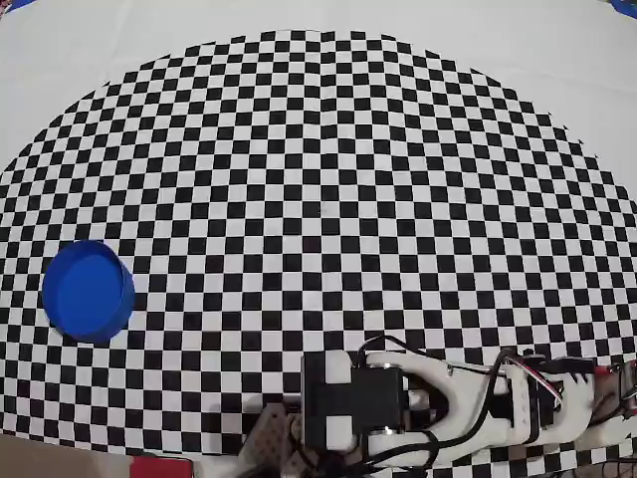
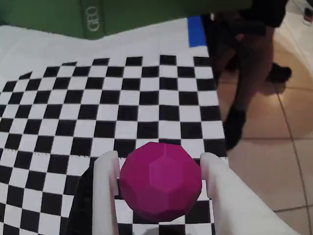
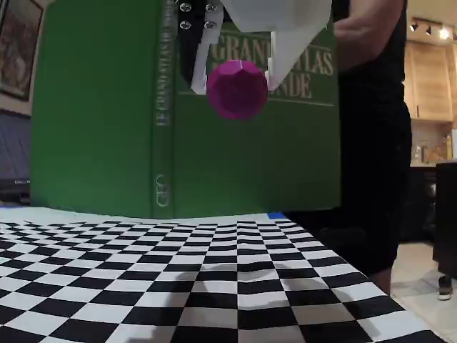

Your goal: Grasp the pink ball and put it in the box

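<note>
Small matte magenta-pink faceted ball [image 2: 160, 182] sits clamped between the two white plastic fingers [image 2: 106, 191] of the end effector [image 2: 159, 164], one finger on each side. In the fixed view the ball [image 3: 238, 88] hangs well above the black-and-white checkered tabletop [image 3: 214, 286], in front of a large green hardcover atlas [image 3: 107, 107] standing upright. So grasp and lift look done; transport is the step in hand.

Round shallow bright-blue box [image 1: 88, 291] rests on the tabletop at the left of the overhead view, well apart from the white arm [image 1: 448, 398] at the bottom edge. The ball itself isn't visible overhead.

Next move, as I judge it: swing the arm across to above the blue rim, lower, then release. Risk: low rim, the ball may bounce or roll out if dropped high.
</note>
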`<state>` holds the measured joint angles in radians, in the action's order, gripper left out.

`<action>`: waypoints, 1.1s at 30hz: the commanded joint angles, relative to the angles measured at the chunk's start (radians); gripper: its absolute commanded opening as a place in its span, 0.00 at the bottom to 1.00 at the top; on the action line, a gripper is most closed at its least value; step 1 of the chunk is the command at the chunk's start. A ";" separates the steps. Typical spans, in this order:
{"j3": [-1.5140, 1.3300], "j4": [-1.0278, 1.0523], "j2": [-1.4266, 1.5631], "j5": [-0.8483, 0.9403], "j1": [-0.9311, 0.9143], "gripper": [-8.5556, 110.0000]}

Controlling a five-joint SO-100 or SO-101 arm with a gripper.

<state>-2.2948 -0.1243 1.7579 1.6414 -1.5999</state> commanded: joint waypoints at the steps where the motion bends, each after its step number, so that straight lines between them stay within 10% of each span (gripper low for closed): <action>1: 0.002 0.014 0.089 -0.005 -0.012 0.07; 33: -0.097 0.069 0.262 -0.003 -0.015 0.07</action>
<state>-2.3945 -0.0583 1.9466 1.6414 -1.6061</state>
